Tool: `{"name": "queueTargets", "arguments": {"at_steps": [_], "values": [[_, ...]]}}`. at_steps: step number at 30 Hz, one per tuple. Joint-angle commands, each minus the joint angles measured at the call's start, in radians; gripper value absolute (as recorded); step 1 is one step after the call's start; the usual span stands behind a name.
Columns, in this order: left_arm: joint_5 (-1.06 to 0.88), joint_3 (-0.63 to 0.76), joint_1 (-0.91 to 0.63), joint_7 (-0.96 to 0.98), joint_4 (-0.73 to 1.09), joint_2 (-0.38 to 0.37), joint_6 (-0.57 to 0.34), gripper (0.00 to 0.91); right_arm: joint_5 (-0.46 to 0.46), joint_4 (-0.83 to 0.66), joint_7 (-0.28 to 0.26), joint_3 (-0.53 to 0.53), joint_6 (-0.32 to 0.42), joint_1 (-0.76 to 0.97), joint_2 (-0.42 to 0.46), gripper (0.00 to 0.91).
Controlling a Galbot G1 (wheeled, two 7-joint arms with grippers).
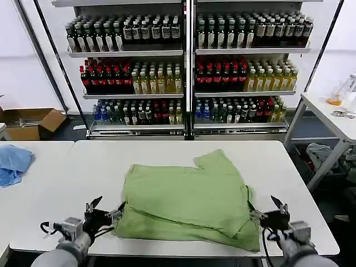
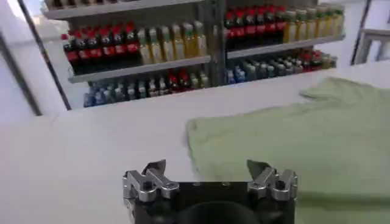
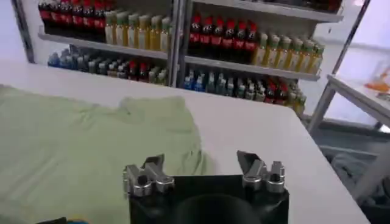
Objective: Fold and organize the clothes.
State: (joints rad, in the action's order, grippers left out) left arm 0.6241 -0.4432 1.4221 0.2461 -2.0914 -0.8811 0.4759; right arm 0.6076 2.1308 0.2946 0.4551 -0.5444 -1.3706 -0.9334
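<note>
White table, polo shirt patch hidden

- Your left pincer sits low at about 7 o'clock in the head view, its fingers spread apart and aimed toward 1 o'clock.
- Your left forearm runs back from it toward the bottom edge, grey, with a black cable looped at the wrist.
- Your right pincer sits at about 5 o'clock, fingers parted and aimed toward 11 o'clock.
- Both wrist views confirm it: left pincer and right pincer each show a wide gap between the fingertips.
</note>
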Motion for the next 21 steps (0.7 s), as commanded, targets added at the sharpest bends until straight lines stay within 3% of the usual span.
{"name": "queueTargets", "arguments": {"at_steps": [1,9,21], "values": [[0.059,0.237,-0.465,0.052,0.336,-0.038,0.072,0.907,0.132,-0.315,0.048,-0.235,-0.033,0.493,-0.006,0.907],[0.033,0.357,-0.667,0.054,0.540,-0.096,0.100,0.907,0.155,-0.559,0.041,-0.356,-0.034,0.694,-0.085,0.907],[0.017,0.439,-0.795,0.054,0.696,-0.174,0.100,0.907,0.164,-0.891,0.009,-0.469,-0.033,0.936,-0.226,0.907]]}}
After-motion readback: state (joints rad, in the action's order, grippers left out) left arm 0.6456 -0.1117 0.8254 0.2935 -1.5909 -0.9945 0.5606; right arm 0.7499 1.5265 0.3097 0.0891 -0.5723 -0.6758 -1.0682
